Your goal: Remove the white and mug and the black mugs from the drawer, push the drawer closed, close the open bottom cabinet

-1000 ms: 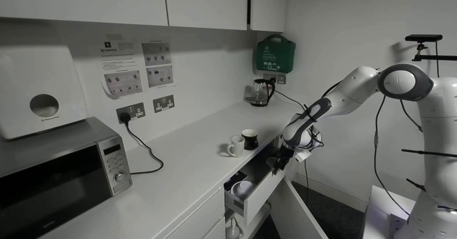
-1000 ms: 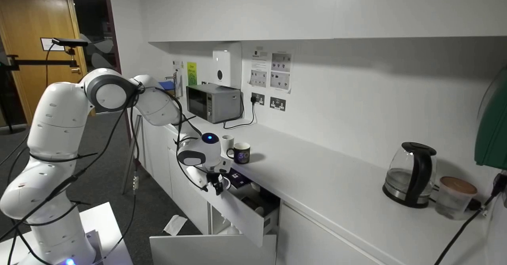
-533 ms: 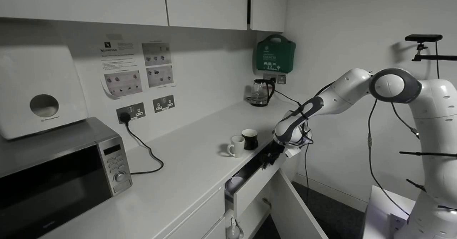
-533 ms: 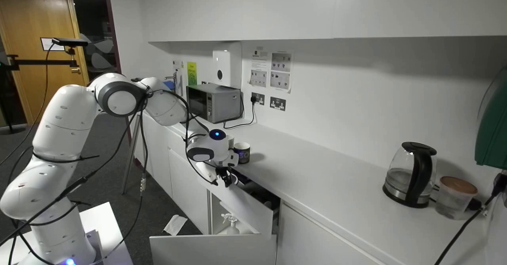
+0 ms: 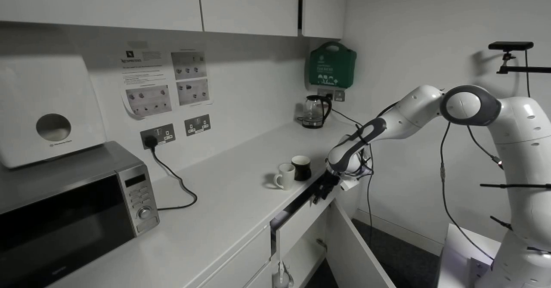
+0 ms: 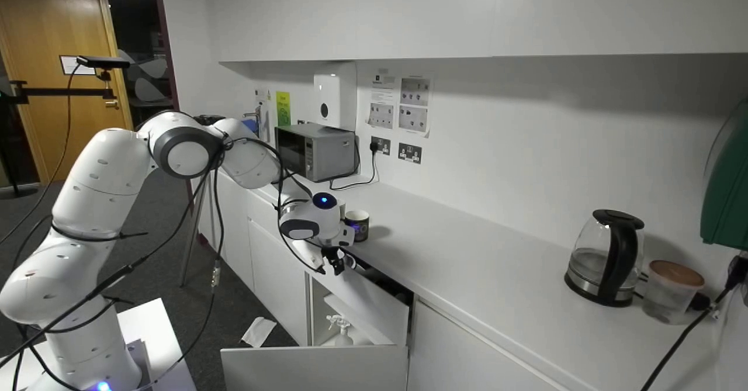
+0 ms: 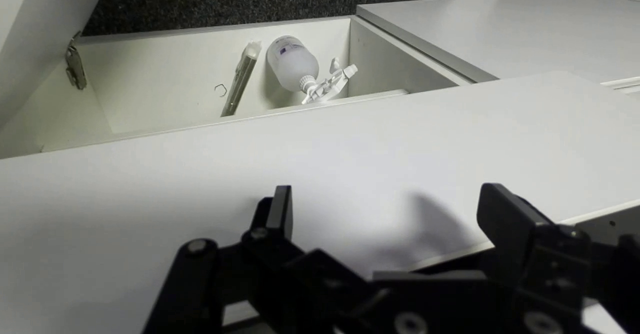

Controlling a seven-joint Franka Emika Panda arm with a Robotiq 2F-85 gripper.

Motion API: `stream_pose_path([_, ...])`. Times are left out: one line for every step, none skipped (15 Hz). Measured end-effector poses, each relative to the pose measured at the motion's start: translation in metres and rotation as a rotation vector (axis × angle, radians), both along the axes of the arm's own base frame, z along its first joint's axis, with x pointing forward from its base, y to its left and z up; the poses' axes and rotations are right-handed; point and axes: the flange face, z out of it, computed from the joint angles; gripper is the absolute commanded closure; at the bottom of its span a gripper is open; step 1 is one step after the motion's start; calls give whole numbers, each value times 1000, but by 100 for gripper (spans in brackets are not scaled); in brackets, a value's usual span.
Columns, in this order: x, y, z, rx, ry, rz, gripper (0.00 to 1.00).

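The white mug (image 5: 286, 177) and a black mug (image 5: 301, 168) stand upright side by side on the counter. In an exterior view my arm hides most of the white mug, while the black mug (image 6: 357, 227) shows. Below them the drawer (image 5: 301, 225) is partly out, with a narrow dark gap behind its front. My gripper (image 7: 386, 188) is open, fingers spread wide with nothing between them, up against the drawer's white front near its top edge; exact contact is hard to tell. Under it the bottom cabinet's door (image 6: 315, 370) is swung wide.
Inside the cabinet lie a spray bottle (image 7: 292, 64) and a thin tube (image 7: 241, 79). Pale crockery (image 5: 281, 217) shows in the drawer gap. A kettle (image 6: 608, 256) and a lidded tub (image 6: 672, 291) stand on the counter, and a microwave (image 5: 73, 210) stands farther along.
The drawer has slid inward, narrowing its gap and hiding most of its contents. My gripper has moved with its front toward the counter, fingers still spread. Both mugs stayed put.
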Motion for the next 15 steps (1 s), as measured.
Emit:
stream_pose_path([3,1,0,2,-5,5,0])
stream_pose_path([6,2,-1,2,-9,9,0])
stream_pose_path([10,2,-1,2,-15,14,0])
stream_pose_path([13,3,-2,2,-16,18,0])
stream_pose_path([15,3,-5,0,-16,23,0])
stream_pose_path([18,2,-6,-2,-19,29,0])
stream_pose_path([21,2,-8,-5,-20,34,0])
stream_pose_path([23,2,-10,-7,-21,40,0])
stream_pose_path([26,2,-12,-9,-23,44,0])
stream_pose_path([28,2,-14,-10,-25,48,0])
stream_pose_path([30,3,-15,-9,-27,51,0])
stream_pose_path([32,3,-16,-9,-28,56,0])
stream_pose_path([34,5,-18,-9,-30,60,0])
stream_pose_path([36,6,-19,-8,-32,63,0])
stream_pose_path([38,7,-19,-6,-34,66,0])
